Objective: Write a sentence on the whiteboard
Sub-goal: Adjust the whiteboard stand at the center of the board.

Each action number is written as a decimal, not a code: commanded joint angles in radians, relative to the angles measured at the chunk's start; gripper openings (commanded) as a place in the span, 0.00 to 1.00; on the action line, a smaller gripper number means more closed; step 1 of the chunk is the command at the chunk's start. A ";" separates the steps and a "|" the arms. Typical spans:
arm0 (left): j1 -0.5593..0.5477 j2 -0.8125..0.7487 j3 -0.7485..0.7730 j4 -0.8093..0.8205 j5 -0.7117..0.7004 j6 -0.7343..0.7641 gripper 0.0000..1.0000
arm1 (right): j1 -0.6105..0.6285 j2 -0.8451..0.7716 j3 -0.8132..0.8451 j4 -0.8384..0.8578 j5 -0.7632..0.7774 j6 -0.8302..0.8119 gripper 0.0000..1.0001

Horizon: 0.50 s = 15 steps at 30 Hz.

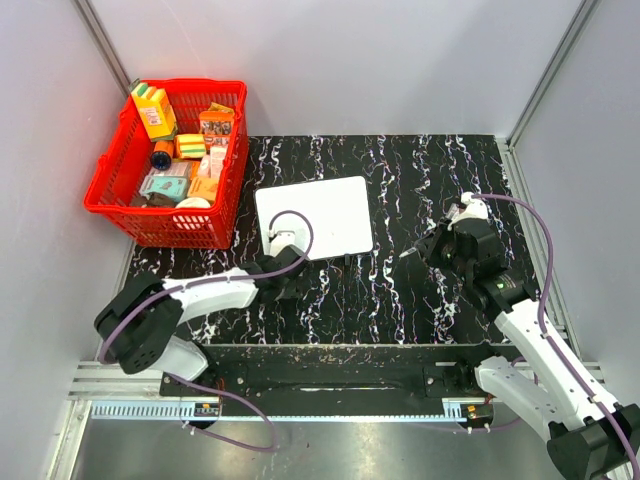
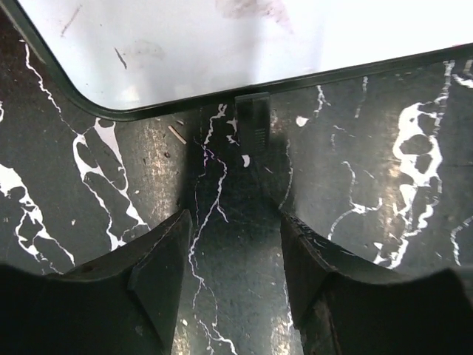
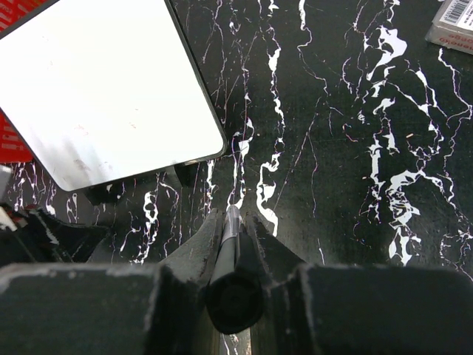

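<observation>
1. The whiteboard (image 1: 330,205) lies flat at mid-table. It carries only faint smears, so we judge the sentence not yet begun.
2. The right gripper (image 3: 233,222) is clenched on a dark marker (image 3: 230,248). Its tip points toward the whiteboard's right edge, near it but off it and over the table (image 1: 420,170). We cannot tell whether the cap is off.
3. The left gripper (image 2: 235,218) stands released with nothing between its fingers, just off the whiteboard's near edge by the near-left corner.
4. Step in hand, as we judge it, is to carry the tip to the whiteboard's far-left area and set it down lightly. The thin board could slide on this glossy top, so we would brace its near edge with the left fingers before the first stroke.
5. Surroundings:
   - A red basket (image 1: 120,190) of packets sits just left of the whiteboard.
   - A small dark tab (image 2: 253,122) touches the whiteboard's near edge.
   - A packet corner (image 3: 454,26) lies well right of the whiteboard.
6. Obstruction: the left wrist's cable (image 1: 303,228) loops over the whiteboard's near-left corner, so a second line there risks a snag.
</observation>
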 commanded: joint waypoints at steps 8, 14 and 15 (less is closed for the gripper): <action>0.060 0.163 0.064 0.127 0.003 0.034 0.52 | -0.007 -0.009 -0.004 0.042 -0.001 -0.001 0.00; 0.071 0.238 0.113 0.132 -0.025 0.038 0.45 | -0.007 -0.008 -0.006 0.043 -0.001 -0.002 0.00; 0.071 0.247 0.127 0.126 -0.029 0.041 0.44 | -0.007 -0.009 -0.007 0.043 -0.001 -0.002 0.00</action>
